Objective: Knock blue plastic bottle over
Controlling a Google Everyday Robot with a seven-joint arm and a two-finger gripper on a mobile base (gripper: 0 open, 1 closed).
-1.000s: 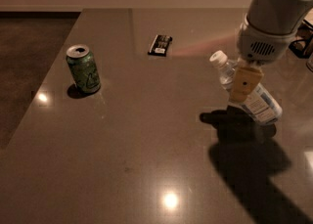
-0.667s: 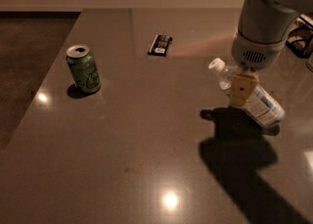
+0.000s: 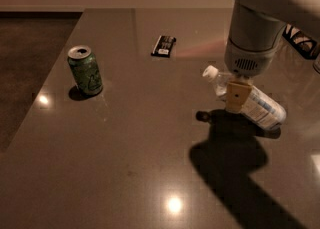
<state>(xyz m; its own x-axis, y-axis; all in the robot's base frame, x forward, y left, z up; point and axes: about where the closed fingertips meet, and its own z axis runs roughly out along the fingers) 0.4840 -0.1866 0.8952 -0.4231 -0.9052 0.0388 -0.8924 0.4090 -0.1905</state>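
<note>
In the camera view, the gripper [image 3: 236, 104] hangs low over the table [image 3: 145, 153], right against the blue plastic bottle [image 3: 262, 108]; whether it grips anything cannot be told. The bottle leans steeply, white cap up to the gripper's left and base down to its right, and its contents are unclear. A green can [image 3: 86, 71] stands upright well off to the gripper's left, with nothing visible in its open top. A dark packet [image 3: 164, 45] lies beyond, up and to the left. Since the earlier frame the gripper has dropped slightly leftward and the bottle's cap sits lower, while the can and packet are unmoved.
</note>
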